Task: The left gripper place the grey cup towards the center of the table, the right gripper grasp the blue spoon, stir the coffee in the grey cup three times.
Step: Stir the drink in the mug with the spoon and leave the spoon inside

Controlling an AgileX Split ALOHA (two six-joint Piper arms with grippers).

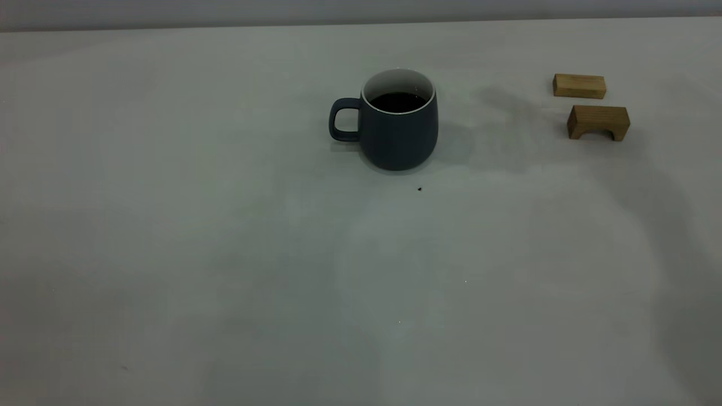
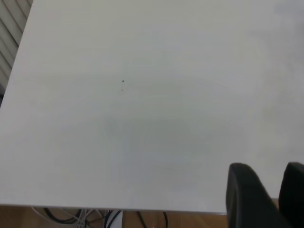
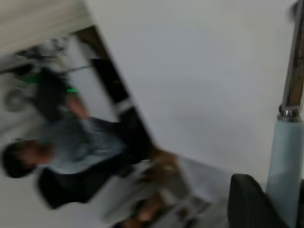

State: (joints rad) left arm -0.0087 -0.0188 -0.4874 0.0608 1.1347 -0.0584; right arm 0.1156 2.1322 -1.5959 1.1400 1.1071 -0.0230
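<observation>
The grey cup (image 1: 399, 132) stands upright near the middle of the table (image 1: 225, 254), its handle pointing left, with dark coffee (image 1: 398, 102) inside. Neither arm shows in the exterior view. In the right wrist view my right gripper (image 3: 280, 190) is shut on the pale handle of the blue spoon (image 3: 286, 152), held above the table; the metal neck (image 3: 295, 71) runs away from the fingers and the bowl is out of frame. In the left wrist view my left gripper (image 2: 268, 166) hangs open and empty over bare table near an edge.
Two tan wooden blocks lie at the back right, a flat one (image 1: 579, 85) and an arched one (image 1: 598, 122). A tiny dark speck (image 1: 419, 189) sits just in front of the cup. A person (image 3: 71, 142) is beyond the table's edge in the right wrist view.
</observation>
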